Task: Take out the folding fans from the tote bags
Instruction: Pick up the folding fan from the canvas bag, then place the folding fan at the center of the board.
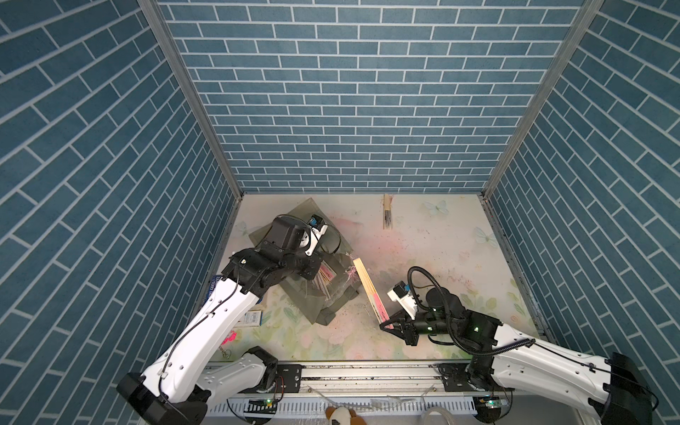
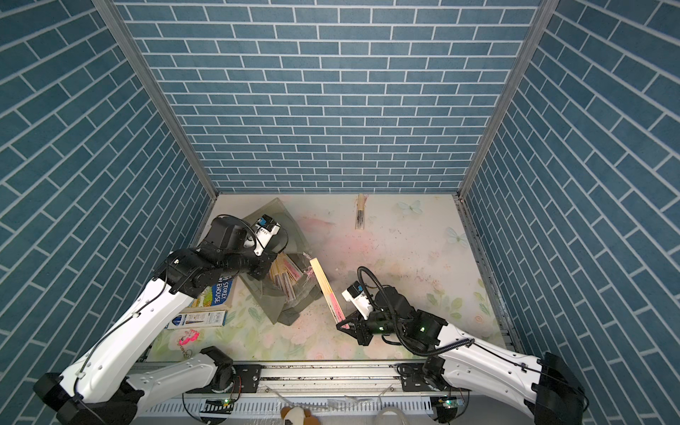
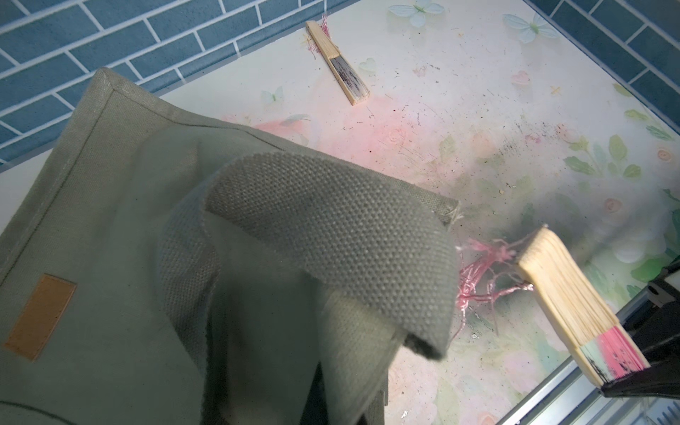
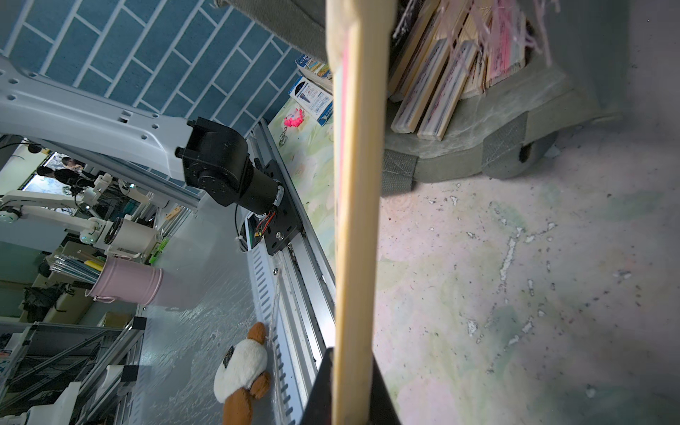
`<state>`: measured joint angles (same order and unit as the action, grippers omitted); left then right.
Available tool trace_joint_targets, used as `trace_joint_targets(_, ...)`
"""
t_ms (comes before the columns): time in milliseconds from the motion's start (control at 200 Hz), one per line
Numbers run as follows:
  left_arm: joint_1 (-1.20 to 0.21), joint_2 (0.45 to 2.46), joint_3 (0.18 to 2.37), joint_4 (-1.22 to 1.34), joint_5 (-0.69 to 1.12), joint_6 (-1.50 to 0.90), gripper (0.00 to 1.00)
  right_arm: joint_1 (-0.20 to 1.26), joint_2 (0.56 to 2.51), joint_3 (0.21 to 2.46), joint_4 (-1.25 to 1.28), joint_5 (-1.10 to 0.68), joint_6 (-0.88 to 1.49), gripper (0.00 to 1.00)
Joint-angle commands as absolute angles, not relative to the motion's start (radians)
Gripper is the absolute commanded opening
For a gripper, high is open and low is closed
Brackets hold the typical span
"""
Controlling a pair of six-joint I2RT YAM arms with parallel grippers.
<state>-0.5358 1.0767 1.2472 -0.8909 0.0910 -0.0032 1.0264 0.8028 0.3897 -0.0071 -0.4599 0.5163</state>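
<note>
Looking at the right jaws clamped snug on a folding fan (image 1: 369, 290), grabbed by its pink pleated end. Points its bamboo end back at the tote bag (image 2: 279, 307), just beside the opening but outside it, with the pink tassel (image 3: 474, 268) dangling off the tip near a grey-green strap (image 3: 331, 235).

Can't actually see the left jaws in any view, tucked under the left arm (image 1: 206, 323) over the tote, but going with fully closed. No telling whether any fabric sits between them.

Counting a whole bunch of fans (image 4: 441, 84) packed inside the tote's mouth, bamboo and pink edges poking out in both top views. Also spotting one loose fan (image 1: 387, 211) lying flat on the bench (image 1: 441, 257), way back by the rear wall and well apart from everything else.

Over on the left side of the bench, finding a blue book (image 2: 217, 294) half under the arm, a small blue-and-white box (image 2: 198, 318) and a pink keychain (image 2: 188, 336). Noticing a plush toy (image 4: 243, 368) down past the front rail, off the bench.
</note>
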Motion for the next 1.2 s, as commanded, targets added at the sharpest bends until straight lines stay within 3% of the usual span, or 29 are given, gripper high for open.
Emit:
trace_joint_targets(0, -0.538, 1.067, 1.232, -0.873, 0.078, 0.001, 0.00, 1.020, 0.777, 0.402, -0.045, -0.472, 0.484, 0.00)
trace_joint_targets(565, -0.537, 1.042, 1.194, -0.841, 0.084, 0.003, 0.00, 0.828, 0.829, 0.558, -0.069, -0.433, 0.420, 0.00)
trace_joint_targets(705, -0.537, 1.031, 1.179, -0.834, 0.088, 0.002, 0.00, 0.745, 0.929, 0.620, -0.061, -0.397, 0.435, 0.00)
trace_joint_targets(1190, -0.532, 1.017, 1.148, -0.812, 0.094, 0.000, 0.00, 0.424, 1.346, 0.911, -0.037, -0.558, 0.494, 0.00)
